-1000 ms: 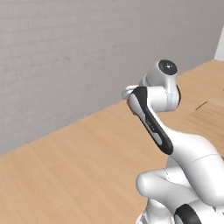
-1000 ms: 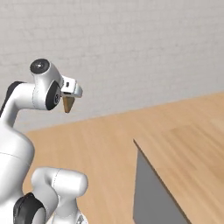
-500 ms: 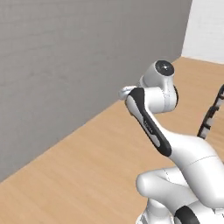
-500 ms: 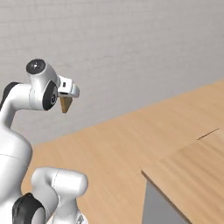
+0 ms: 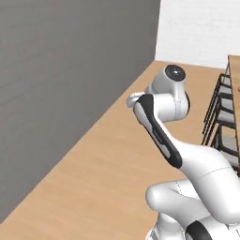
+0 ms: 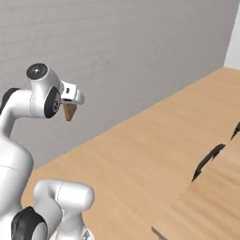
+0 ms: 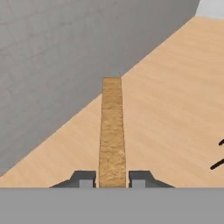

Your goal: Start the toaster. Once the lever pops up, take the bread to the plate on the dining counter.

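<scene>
White and folded high, the arm (image 5: 161, 136) bends back at its elbow above the wooden floor (image 6: 154, 140), with the wrist raised near a grey wall (image 5: 70, 84). The gripper (image 7: 112, 178) is clamped narrow on the bread (image 7: 112, 131), which stands edge-on between the fingers (image 7: 84, 178) in the hand view and hangs as a tan wedge (image 6: 69, 111) below the hand, well clear of the floor.
</scene>
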